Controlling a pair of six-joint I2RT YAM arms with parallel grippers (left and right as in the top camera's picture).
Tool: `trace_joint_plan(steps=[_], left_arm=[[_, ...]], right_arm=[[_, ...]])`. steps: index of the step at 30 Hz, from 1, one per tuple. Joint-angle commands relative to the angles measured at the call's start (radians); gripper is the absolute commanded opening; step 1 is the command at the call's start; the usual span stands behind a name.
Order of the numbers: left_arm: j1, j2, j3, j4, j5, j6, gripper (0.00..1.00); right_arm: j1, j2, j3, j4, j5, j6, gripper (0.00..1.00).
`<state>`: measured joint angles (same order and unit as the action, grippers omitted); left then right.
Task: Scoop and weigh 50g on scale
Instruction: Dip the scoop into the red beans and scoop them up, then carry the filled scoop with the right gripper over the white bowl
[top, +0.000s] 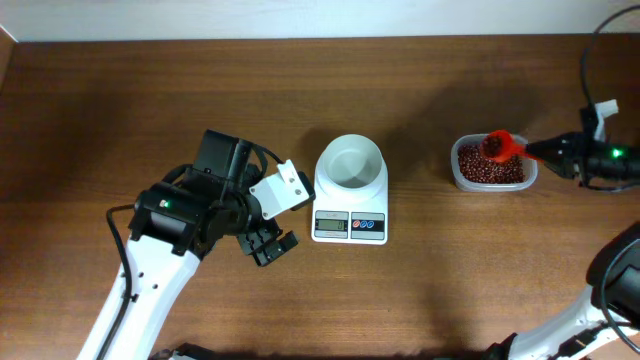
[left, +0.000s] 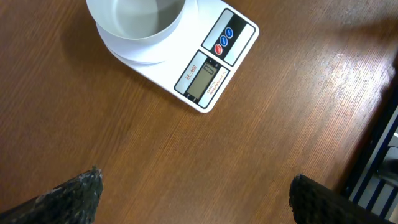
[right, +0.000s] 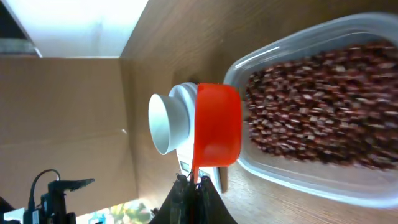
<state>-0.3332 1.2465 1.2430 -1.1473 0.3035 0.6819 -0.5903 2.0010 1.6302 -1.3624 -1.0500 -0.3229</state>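
Two grippers: the left gripper (top: 268, 246), wide open and holding nothing, hovers just left of the scale (top: 350, 205), whose long axis runs bowl (top: 350, 163) to display (top: 330, 226), display end nearer that gripper. The right gripper (top: 536, 151) is clamped on the handle of the scoop (top: 497, 146), scoop just ahead, over the beans (top: 490, 170) in the tub (top: 455, 168).

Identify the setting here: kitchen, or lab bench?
Probably a robot test bench, not a kitchen. A bare wooden table carries a white scale with an empty bowl and a clear tub of red-brown beans, with the left arm and right arm reaching in.
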Motion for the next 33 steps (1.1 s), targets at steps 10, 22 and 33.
trace_joint_plan(steps=[10, 22, 33], left_arm=[[0.005, 0.003, 0.018, 0.001, 0.014, 0.016, 0.99], [0.005, 0.003, 0.018, 0.002, 0.014, 0.016, 0.99], [0.005, 0.003, 0.018, 0.001, 0.014, 0.016, 0.99]], right_arm=[[0.394, -0.011, -0.007, 0.002, -0.129, -0.021, 0.04], [0.634, -0.011, -0.007, 0.201, -0.087, 0.051, 0.04], [0.69, -0.011, -0.007, 0.296, 0.114, 0.039, 0.04]])
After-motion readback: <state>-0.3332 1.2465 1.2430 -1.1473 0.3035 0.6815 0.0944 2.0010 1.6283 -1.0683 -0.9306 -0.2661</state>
